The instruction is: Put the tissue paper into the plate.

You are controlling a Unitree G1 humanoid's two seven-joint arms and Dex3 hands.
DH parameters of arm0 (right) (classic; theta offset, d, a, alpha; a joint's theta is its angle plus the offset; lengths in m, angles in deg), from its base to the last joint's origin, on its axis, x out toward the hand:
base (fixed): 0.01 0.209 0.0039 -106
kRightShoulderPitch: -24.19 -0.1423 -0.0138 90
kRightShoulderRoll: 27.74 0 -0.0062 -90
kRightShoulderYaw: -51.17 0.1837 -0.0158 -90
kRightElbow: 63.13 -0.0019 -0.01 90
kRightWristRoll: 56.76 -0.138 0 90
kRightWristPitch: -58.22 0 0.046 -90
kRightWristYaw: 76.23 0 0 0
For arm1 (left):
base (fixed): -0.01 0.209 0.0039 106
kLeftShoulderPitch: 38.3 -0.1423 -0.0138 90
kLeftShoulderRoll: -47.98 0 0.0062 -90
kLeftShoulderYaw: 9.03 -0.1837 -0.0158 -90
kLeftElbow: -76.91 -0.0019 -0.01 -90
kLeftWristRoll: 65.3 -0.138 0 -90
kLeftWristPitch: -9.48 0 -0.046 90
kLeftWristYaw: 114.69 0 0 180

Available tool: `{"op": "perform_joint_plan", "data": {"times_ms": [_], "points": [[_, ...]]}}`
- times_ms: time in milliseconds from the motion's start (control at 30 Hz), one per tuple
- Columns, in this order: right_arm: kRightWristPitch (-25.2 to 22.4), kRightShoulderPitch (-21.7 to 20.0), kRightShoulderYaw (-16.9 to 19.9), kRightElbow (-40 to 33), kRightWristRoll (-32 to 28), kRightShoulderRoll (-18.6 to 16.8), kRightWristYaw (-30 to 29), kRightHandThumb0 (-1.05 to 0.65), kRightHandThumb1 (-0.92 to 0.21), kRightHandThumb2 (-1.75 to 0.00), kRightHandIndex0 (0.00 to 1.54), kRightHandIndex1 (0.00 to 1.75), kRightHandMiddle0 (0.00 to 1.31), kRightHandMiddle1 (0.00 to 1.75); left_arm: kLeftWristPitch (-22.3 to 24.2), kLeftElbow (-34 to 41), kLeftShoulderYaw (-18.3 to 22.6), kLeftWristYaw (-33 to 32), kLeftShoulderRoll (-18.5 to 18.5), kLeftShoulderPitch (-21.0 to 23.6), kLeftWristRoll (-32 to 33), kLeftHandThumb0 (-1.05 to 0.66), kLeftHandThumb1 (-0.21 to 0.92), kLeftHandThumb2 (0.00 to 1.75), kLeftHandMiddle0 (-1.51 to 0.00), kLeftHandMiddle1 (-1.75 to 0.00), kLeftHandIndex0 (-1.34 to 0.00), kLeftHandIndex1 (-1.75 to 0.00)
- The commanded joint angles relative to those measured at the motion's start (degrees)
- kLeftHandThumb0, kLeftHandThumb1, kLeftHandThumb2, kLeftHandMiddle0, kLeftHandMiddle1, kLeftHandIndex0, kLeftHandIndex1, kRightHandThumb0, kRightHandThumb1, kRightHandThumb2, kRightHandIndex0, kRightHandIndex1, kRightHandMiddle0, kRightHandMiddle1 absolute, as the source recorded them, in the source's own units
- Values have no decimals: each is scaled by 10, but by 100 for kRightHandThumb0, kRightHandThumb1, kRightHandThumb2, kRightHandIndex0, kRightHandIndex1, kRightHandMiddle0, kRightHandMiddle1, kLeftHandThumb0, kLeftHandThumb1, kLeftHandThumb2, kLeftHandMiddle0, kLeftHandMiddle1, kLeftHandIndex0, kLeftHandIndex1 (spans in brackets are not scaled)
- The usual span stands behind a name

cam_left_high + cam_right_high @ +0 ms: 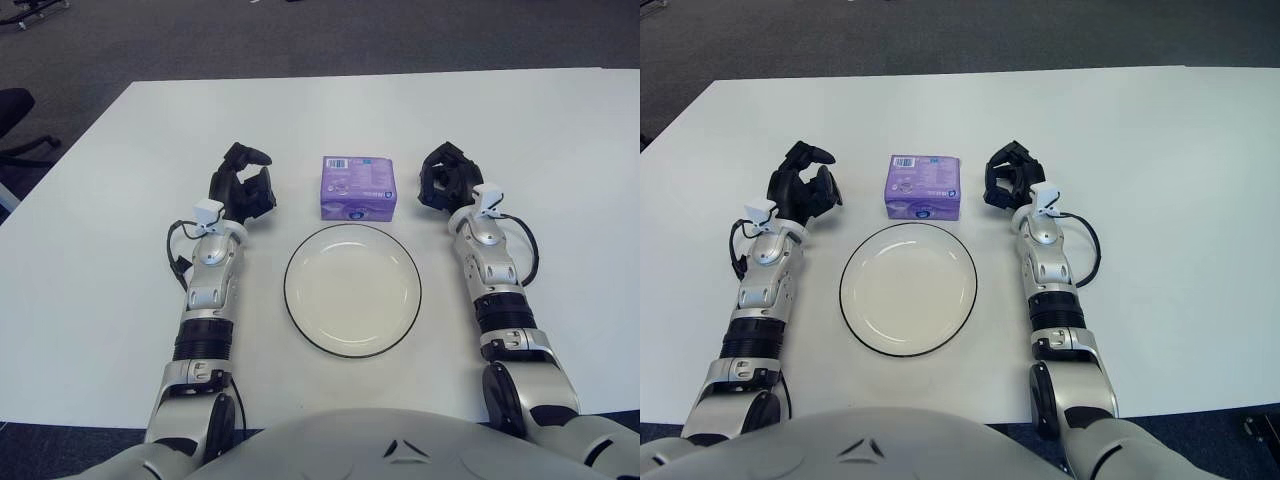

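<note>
A purple tissue pack (357, 186) lies flat on the white table, just beyond the far rim of an empty white plate with a dark rim (296, 312). My left hand (243, 186) rests on the table to the left of the pack, fingers relaxed and holding nothing. My right hand (445, 177) rests to the right of the pack, a small gap away, fingers loosely curled and holding nothing. Neither hand touches the pack or the plate.
The white table (560, 140) stretches well beyond both hands. Dark carpet lies past its far edge. Part of an office chair (18, 130) shows at the far left.
</note>
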Motion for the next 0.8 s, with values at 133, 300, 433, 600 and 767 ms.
{"op": "perform_joint_plan", "data": {"times_ms": [133,300,433,600,767], "points": [[-19,81,-3,-12,36,-14,-51,-46,-39,-123,103,175,56,175,0,-76,-3,-5,-23,-116,-4,-41,57,100,-112,-175,-42,-175],[-16,89,-9,-62,69,-13,-87,-45,-41,-120,102,175,54,175,0,-78,-2,-5,-22,-114,-4,-41,57,100,-112,-175,-42,-175],[-20,94,-20,-105,107,-11,-116,-44,-45,-115,98,175,51,175,0,-79,-2,-6,-22,-113,-5,-41,57,101,-113,-175,-42,-175],[-38,105,-39,-173,151,-13,-139,-43,-49,-109,86,175,47,175,-1,-80,-2,-6,-21,-112,-5,-41,57,101,-112,-175,-42,-175],[-19,113,-57,-204,187,2,-144,-8,-36,-124,68,164,41,175,-2,-81,-1,-8,-22,-112,-5,-41,57,101,-111,-175,-42,-175]]}}
